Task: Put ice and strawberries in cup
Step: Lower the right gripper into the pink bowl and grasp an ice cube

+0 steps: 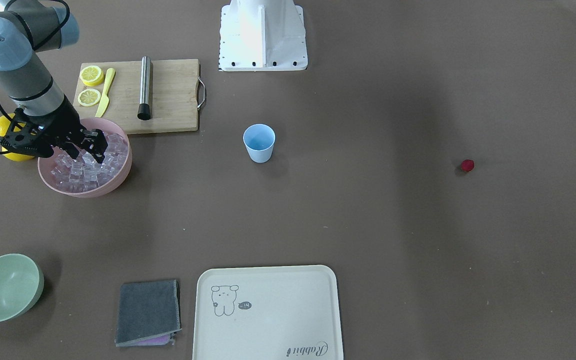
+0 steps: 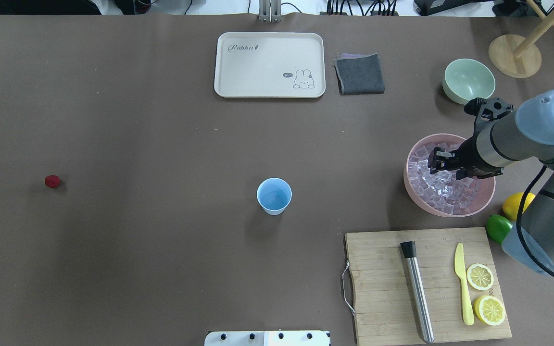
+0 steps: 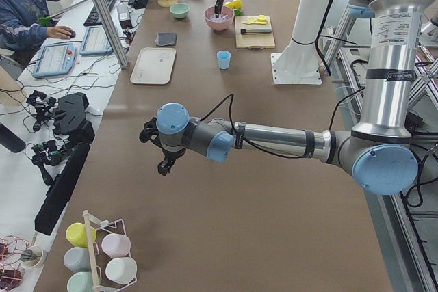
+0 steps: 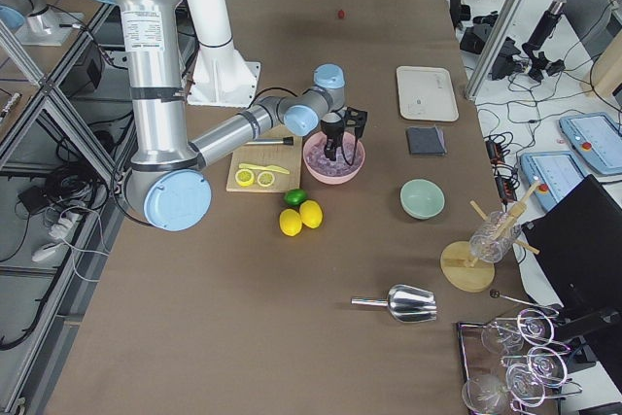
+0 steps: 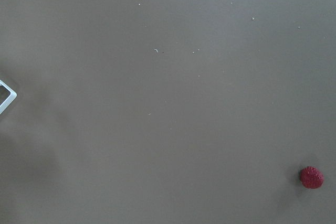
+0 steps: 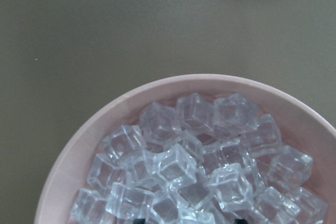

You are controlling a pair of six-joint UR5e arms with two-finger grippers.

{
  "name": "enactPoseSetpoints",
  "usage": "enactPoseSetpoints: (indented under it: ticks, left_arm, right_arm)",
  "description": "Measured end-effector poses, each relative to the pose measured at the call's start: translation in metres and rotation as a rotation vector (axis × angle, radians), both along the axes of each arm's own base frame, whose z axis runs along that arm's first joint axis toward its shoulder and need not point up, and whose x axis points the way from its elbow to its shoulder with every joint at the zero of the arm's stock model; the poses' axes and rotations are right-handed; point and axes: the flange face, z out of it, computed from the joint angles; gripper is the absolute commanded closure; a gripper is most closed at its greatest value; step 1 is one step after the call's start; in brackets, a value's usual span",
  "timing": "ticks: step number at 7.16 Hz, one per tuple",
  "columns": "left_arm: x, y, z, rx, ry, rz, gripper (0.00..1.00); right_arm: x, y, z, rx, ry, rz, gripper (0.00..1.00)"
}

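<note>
The light blue cup (image 1: 259, 142) stands upright at mid-table, also in the overhead view (image 2: 274, 195). The ice (image 1: 83, 171) is heaped in a pink bowl (image 2: 414, 194). My right gripper (image 1: 88, 152) is closing, its tips down among the cubes (image 6: 194, 166); it also shows in the overhead view (image 2: 439, 166). The red strawberry (image 2: 52, 181) lies alone on the table far to the other side, and shows in the left wrist view (image 5: 312, 177). My left gripper (image 3: 163, 158) hovers above the table near it; I cannot tell whether it is open or shut.
A wooden cutting board (image 2: 378, 288) with a steel muddler (image 2: 417, 290), yellow knife and two lemon slices lies beside the pink bowl. Two lemons (image 2: 515, 204) and a lime (image 2: 498, 228) sit by it. A pale green bowl (image 2: 468, 80), grey cloth (image 2: 359, 73) and cream tray (image 2: 258, 72) line the far edge.
</note>
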Motion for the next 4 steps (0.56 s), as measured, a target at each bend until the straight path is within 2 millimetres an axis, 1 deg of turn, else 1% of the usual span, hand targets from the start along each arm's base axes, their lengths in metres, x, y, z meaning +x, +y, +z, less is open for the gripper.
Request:
enactPoseSetpoints:
  ticks: [1,3,4]
  left_arm:
    - [0.0,0.0,-0.0001,0.0,0.0,0.0,0.02]
    - [0.0001,-0.0005,0.0,0.0,0.0,0.0,0.02]
    - [0.0001,-0.0008,0.0001,0.0,0.0,0.0,0.02]
  right_arm:
    - [-0.0021,0.0019,0.0008,0.0,0.002,-0.004,1.0]
    - [-0.003,0.0035,-0.0008,0.005,0.002,-0.011,1.0]
    - [-0.002,0.003,-0.0071,0.013,-0.006,-0.014,1.0]
